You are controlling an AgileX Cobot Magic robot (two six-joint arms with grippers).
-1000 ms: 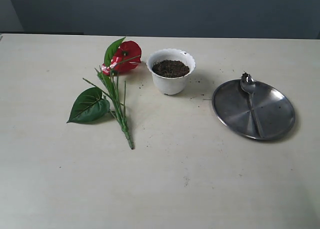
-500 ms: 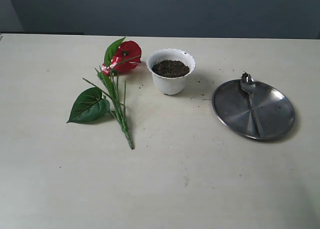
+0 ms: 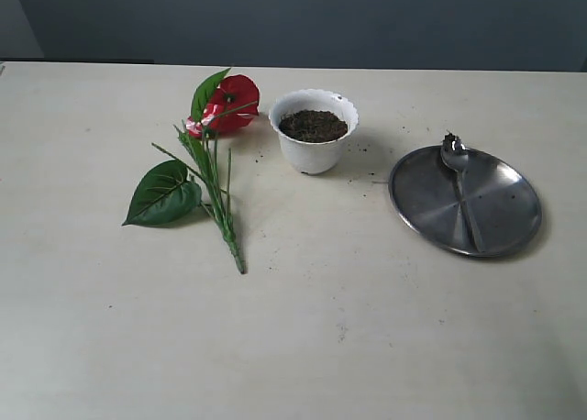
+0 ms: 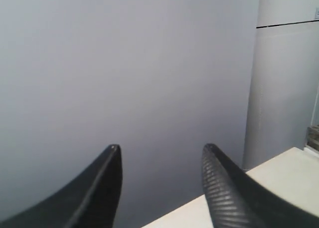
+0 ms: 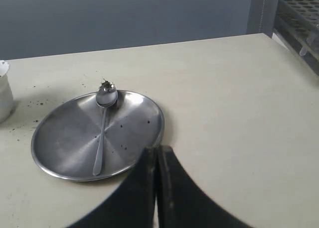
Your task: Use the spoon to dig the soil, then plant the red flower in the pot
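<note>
I count one of each thing on the counter (image 3: 303, 347). One red flower (image 3: 207, 163), with a glossy heart bloom and green leaves, lies flat just left of the pot. One steel plate (image 3: 504, 209) sits to the right of the pot. One white scalloped pot (image 3: 314, 154) stands upright. One silver spoon (image 3: 456, 157) lies in the plate. Dark soil (image 3: 313, 125) fills the pot. My left fingers (image 4: 99, 188) stand apart and empty, and my right fingers (image 5: 169, 188) are pressed together and empty.
</note>
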